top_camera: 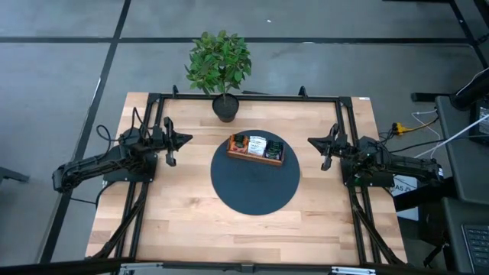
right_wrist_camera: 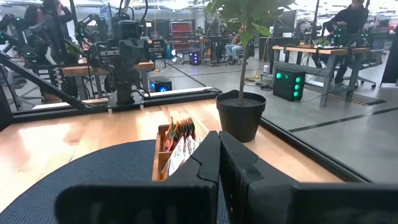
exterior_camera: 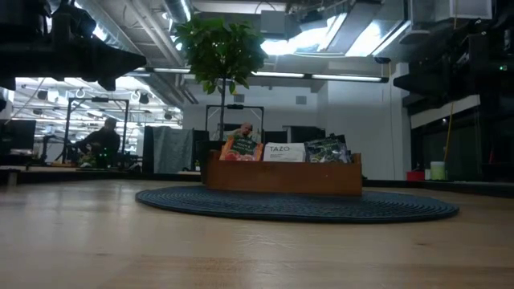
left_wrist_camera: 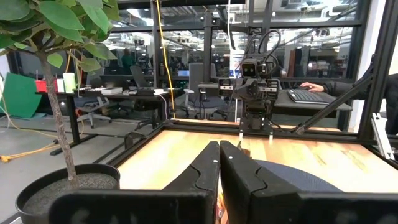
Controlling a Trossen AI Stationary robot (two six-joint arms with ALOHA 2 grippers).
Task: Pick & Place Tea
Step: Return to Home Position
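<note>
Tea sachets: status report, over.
Left claw and right claw shut, empty, back from the mat. Tea in wooden tray on it. Nothing in the way.

A light wooden tabletop (top_camera: 183, 221) is carrying everything, its planks running left to right in the high view. A black metal frame (top_camera: 283, 97) is running along its far edge and down both sides. A round dark mat (top_camera: 254, 191) is lying flat at the middle of the tabletop, well inside the frame. A potted plant (top_camera: 225, 108) is standing upright near the far edge, close to the mat but not touching it, its black pot resting on the wood.
</note>
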